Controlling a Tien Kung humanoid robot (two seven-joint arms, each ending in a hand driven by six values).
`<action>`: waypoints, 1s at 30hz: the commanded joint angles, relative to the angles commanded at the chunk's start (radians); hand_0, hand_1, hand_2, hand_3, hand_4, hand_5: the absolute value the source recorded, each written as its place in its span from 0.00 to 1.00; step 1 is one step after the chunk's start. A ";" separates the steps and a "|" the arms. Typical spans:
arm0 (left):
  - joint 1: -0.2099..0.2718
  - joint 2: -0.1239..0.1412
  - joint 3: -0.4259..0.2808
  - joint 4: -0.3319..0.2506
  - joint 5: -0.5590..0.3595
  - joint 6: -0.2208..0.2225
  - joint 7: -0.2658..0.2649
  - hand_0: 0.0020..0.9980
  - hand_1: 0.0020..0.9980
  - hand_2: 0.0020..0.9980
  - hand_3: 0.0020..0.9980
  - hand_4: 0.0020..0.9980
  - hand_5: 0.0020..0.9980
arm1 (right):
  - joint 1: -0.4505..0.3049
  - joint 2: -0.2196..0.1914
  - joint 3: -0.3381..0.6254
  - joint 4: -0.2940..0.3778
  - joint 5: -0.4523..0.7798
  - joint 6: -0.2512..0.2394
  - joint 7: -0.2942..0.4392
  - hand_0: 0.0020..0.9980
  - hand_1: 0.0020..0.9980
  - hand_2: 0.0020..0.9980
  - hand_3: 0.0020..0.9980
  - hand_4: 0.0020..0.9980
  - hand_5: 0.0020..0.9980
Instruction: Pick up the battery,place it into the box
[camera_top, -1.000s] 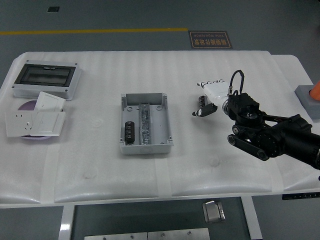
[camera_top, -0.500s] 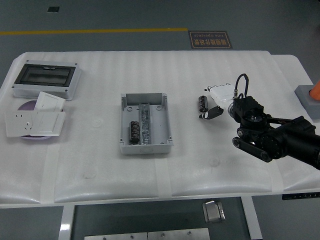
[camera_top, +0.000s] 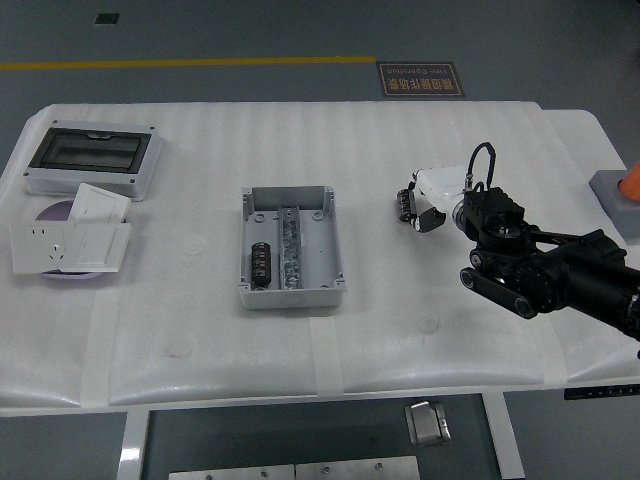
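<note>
Since a second ago my right hand (camera_top: 432, 200) has drawn back toward the right and come down closer to the table (camera_top: 400, 330), and the fingers that hung curled beside the battery (camera_top: 404, 203) now sit right against it. At this size I cannot tell whether they truly hold it or only touch it; the white palm lies just right of the battery, with dark fingertips at its upper and lower ends. The battery is a small black piece lying on the table, right of centre, well apart from the box (camera_top: 291, 248).

The box is grey and open, standing near the table's middle. Inside it, in the left half, sits a black ribbed part, with a metal rail running up the centre. Nothing of mine reaches it.

My right arm (camera_top: 560, 275) comes in from the right edge, black and jointed, with a cable looping over the wrist.

At the far left stands a grey case (camera_top: 90, 160) with a dark clear lid. Just in front of it lie white socket plates (camera_top: 70, 240) stacked over a purple disc (camera_top: 50, 212). At the right edge a grey block (camera_top: 615, 195) sits with something orange on it.
</note>
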 joint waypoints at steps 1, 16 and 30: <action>0.000 0.000 0.001 0.000 -0.001 0.000 0.000 0.53 0.63 0.53 0.57 0.61 0.02 | -0.001 0.001 0.001 -0.002 0.000 0.002 0.001 0.55 0.60 0.59 0.70 0.59 0.22; -0.001 -0.002 -0.001 0.001 0.001 0.002 -0.004 0.53 0.63 0.53 0.57 0.60 0.02 | 0.002 -0.028 0.000 0.057 0.006 -0.027 -0.010 0.50 0.56 0.55 0.69 0.53 0.20; 0.008 -0.003 -0.004 -0.001 -0.001 0.003 0.003 0.53 0.63 0.53 0.56 0.60 0.02 | -0.117 -0.099 0.317 0.387 -0.090 -0.041 -0.034 0.49 0.56 0.55 0.69 0.53 0.19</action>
